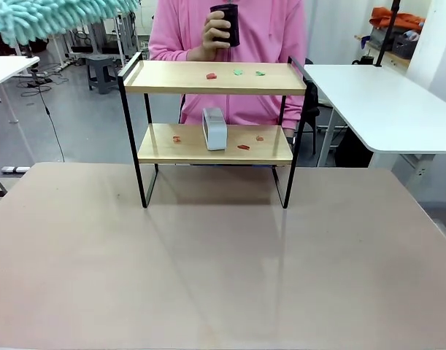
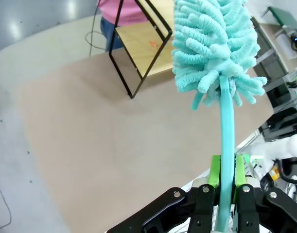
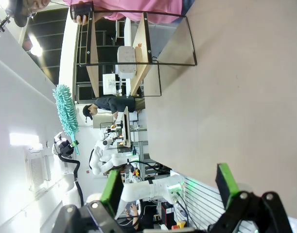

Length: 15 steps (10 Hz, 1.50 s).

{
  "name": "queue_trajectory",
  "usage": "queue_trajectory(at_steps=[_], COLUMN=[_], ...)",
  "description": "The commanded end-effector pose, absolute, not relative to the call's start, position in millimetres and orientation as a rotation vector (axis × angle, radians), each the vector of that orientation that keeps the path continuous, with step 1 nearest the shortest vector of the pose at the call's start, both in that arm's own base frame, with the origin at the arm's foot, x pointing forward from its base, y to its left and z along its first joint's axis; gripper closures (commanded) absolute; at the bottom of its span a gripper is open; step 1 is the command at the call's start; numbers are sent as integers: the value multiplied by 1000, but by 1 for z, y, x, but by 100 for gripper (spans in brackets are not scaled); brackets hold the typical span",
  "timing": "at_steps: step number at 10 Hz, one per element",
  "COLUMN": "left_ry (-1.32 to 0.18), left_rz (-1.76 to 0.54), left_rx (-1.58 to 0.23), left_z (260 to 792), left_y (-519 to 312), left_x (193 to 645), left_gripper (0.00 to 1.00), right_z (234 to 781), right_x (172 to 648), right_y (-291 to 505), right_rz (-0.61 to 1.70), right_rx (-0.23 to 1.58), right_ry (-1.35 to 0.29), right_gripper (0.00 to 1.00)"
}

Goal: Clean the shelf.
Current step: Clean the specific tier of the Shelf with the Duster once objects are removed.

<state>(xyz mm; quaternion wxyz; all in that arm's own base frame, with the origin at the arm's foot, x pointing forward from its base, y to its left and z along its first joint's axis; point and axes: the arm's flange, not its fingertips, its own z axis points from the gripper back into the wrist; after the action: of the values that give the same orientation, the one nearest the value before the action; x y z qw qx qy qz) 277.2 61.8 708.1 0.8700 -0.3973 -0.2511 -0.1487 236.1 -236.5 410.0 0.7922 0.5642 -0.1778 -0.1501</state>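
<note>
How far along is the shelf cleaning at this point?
Done: the left gripper is shut on the turquoise duster.
In hand: the duster is held high, clear of the shelf; the right gripper is open and empty.
Left: all the wiping. The coloured scraps lie on the top board, and the red scraps lie around the white box on the lower board.

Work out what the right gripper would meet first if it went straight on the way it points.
Probably the table: the open right gripper points at its top near an edge, well short of the shelf. Depth is unclear, so it might pass the edge.
</note>
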Motion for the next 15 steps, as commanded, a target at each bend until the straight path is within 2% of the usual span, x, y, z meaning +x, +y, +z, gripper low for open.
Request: queue_trajectory(at_steps=[1,4,8,10,13,14,15], left_ry=[-543,-543,-564,-570,-568,-565,-569], left_rz=[-323,-241,-52,-46,-71,-79,-86], left_rx=[-840,-773,-588,-518,-486,-494,-484], left_z=[707,710,698,687,675,675,675], left_y=[71,15,-81,-129,-159,-163,-168], left_x=[274,283,299,309,325,329,334], left_gripper=[88,88,88,88,88,100,100], right_z=[411,411,411,411,411,411,411], right_x=[237,237,237,237,237,237,237], right_y=[-237,-237,-237,-237,-237,-237,-237], right_rz=[-299,-299,-299,-299,-299,-299,-299], right_rx=[1218,1218,1218,1218,1218,1218,1218], right_ry=[-406,-406,-406,-406,-406,-406,-406], right_gripper=[0,0,0,0,0,0,0])
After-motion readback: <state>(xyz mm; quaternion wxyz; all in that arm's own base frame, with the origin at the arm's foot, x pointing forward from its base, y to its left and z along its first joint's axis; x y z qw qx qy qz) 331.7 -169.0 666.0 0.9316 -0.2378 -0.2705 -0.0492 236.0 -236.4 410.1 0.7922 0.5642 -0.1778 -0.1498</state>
